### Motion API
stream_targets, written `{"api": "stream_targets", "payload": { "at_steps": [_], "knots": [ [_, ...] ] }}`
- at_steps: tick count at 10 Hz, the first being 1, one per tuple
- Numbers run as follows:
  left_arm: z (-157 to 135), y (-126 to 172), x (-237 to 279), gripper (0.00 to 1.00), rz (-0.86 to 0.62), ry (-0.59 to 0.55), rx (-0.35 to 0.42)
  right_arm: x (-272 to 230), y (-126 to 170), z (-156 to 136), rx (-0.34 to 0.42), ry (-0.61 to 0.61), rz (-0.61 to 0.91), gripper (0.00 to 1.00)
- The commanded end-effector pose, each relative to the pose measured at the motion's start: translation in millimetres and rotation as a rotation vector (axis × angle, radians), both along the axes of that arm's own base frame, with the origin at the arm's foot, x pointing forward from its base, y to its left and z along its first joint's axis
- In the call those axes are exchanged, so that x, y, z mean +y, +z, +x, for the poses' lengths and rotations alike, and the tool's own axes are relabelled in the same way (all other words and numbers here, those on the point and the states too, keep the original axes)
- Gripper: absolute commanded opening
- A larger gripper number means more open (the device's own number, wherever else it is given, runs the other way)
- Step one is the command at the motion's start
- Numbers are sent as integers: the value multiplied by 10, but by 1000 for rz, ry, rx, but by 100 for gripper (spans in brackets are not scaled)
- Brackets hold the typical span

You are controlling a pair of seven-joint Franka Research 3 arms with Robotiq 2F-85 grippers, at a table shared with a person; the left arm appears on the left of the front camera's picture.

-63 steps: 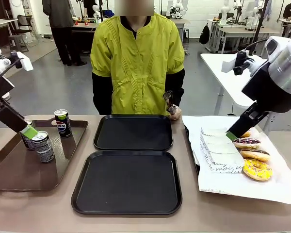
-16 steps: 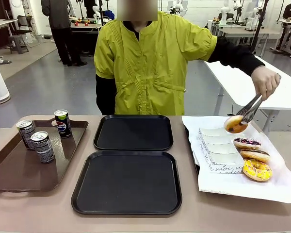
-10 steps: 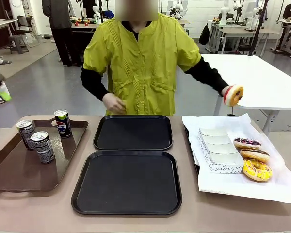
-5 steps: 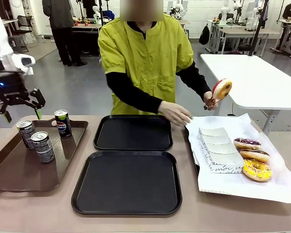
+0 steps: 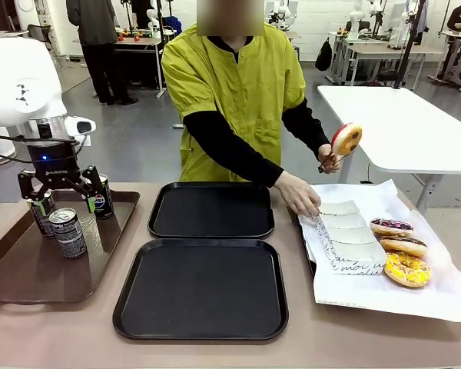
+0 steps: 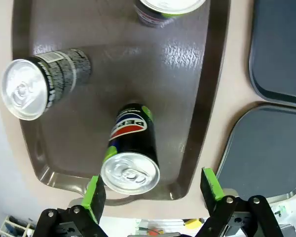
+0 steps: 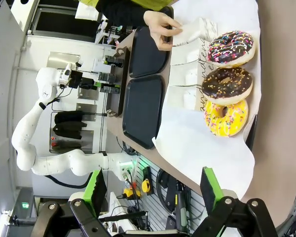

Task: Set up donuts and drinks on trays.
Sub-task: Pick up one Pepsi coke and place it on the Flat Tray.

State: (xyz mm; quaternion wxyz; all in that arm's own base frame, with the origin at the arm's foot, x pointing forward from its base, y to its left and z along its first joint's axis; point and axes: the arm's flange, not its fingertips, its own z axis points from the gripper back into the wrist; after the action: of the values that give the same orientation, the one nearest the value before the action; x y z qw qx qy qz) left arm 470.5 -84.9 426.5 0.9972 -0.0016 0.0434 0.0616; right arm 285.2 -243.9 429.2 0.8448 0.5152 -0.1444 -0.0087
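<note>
- At the brown tray's (image 5: 38, 277) far right corner: the Pepsi can (image 6: 130, 148), upright; 2 other cans (image 5: 69, 232) stand toward its far left corner.
- Handling, as judged: a stiff, smooth, thin-walled cylinder, likely slippery; best pinched across mid-body, below the rim.
- Left gripper (image 6: 153, 187): above the nearest can, jaws spread fully, holding nothing.
- Table centre: 2 black trays (image 5: 203, 292), both bare.
- Right side: 3 donuts (image 5: 404, 246) along the white paper's (image 5: 353, 288) right edge, soft and fragile; a person's hand (image 5: 329, 160) holds a 4th donut (image 5: 346, 140).
- Right gripper (image 7: 153, 190): jaws wide, nothing held.
</note>
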Motion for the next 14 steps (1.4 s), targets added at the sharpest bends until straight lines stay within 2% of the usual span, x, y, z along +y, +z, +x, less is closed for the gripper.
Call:
{"api": "stream_targets", "payload": {
  "at_steps": [1, 2, 3, 8, 10, 12, 14],
  "knots": [
    [-61, -30, -16, 100, 19, -49, -31, 22, 2, -3, -12, -7, 17, 100],
    [-110, 1, -4, 100, 43, -90, -69, 22, 2, -3, -12, -7, 17, 100],
    [-21, -20, -49, 100, 2, -17, 2, 22, 2, -3, -12, -7, 17, 100],
    [-23, -32, -24, 100, 11, -31, -5, 22, 2, -3, -12, -7, 17, 100],
    [-141, 128, 61, 100, 89, -86, -112, 22, 2, -3, -12, -7, 17, 100],
    [-240, 159, 95, 100, 139, -81, -147, 22, 2, -3, -12, -7, 17, 100],
    [-169, 44, 149, 100, 104, -107, -137, 22, 2, -3, -12, -7, 17, 100]
  ]
}}
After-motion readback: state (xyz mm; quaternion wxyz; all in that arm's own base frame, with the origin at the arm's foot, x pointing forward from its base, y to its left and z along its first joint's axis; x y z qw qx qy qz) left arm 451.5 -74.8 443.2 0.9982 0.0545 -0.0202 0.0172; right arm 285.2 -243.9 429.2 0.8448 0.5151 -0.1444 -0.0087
